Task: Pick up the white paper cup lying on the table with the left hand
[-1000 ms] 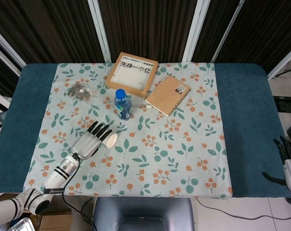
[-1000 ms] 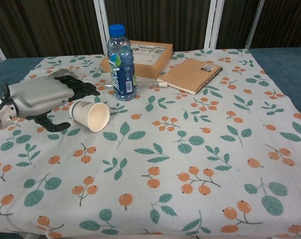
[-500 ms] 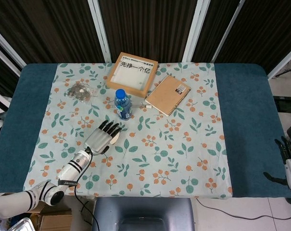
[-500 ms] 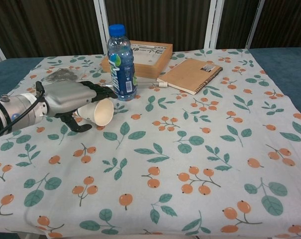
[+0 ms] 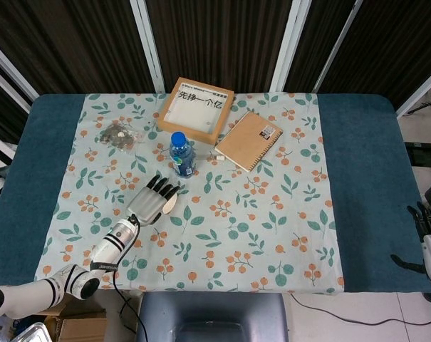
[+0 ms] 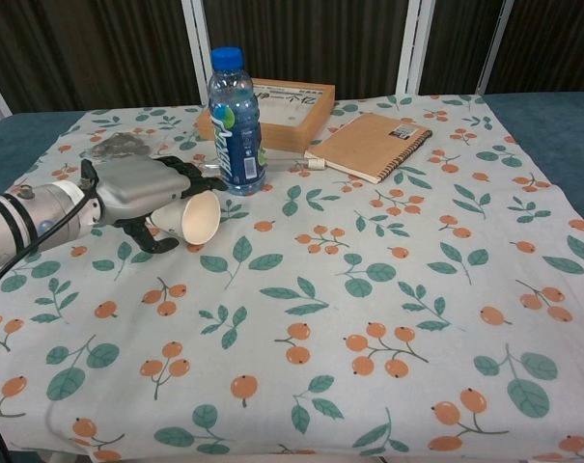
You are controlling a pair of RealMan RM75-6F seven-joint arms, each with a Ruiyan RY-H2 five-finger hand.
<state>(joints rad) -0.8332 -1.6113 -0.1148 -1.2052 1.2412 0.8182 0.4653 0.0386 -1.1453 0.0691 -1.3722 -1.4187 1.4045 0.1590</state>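
Reaching over the white paper cup (image 6: 188, 218), my left hand (image 6: 140, 185) has slid forward in the last second until its fingers drape across the cup's side, thumb below, not yet clamped. The cup lies on the floral tablecloth (image 6: 369, 289) just beside the water bottle (image 6: 235, 123). Closing comes next, I judge.

left hand (image 6: 137, 188) low, fingers spread forward, right hand (image 5: 430, 246) hanging

My left hand (image 6: 142, 188) covers most of the paper cup (image 6: 197, 218); grip unclear. Right hand (image 5: 430, 246) cut off at frame edge, fingers unreadable.
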